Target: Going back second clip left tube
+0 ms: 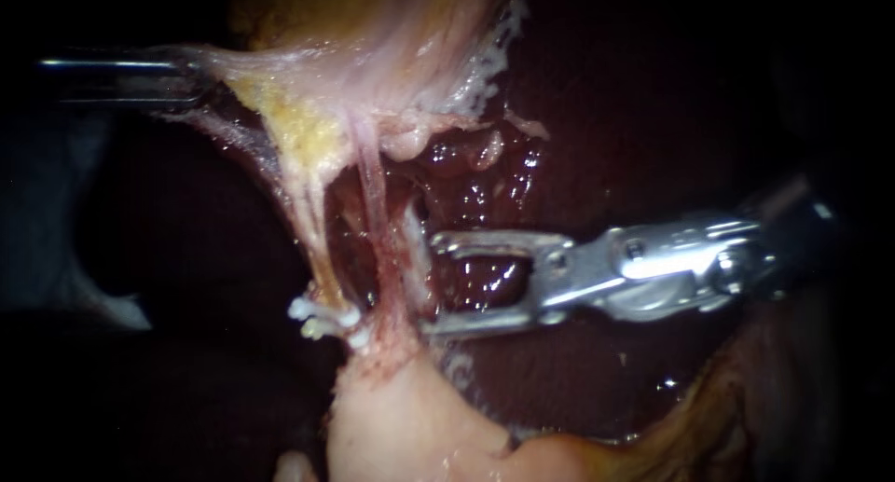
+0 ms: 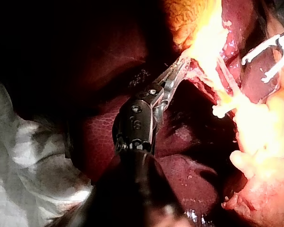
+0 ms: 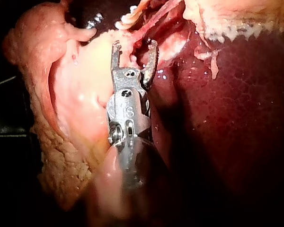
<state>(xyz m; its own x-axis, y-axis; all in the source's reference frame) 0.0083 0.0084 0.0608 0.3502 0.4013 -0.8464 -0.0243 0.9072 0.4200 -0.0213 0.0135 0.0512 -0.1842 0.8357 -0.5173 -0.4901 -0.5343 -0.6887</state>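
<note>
Two thin tubes run side by side from the yellow-pink tissue (image 1: 308,118) above down to a pale mass (image 1: 401,417). The left tube (image 1: 312,244) carries white clips (image 1: 322,319) near its lower end; these clips (image 2: 220,111) also show in the left wrist view. The right tube (image 1: 373,193) is pink and bare. My right instrument (image 1: 431,286) stands open just right of the tubes, with nothing gripped between its jaws; it (image 3: 135,47) also gapes in its wrist view. My left instrument (image 2: 181,66) is shut on the edge of the yellow-pink tissue and holds it taut.
Dark red liver (image 1: 606,118) lies behind and to the right of the tubes, wet and glistening between the right instrument's jaws. Frayed white tissue shreds (image 1: 485,62) hang at the upper edge. A pale cloth (image 2: 23,156) lies beside the left shaft.
</note>
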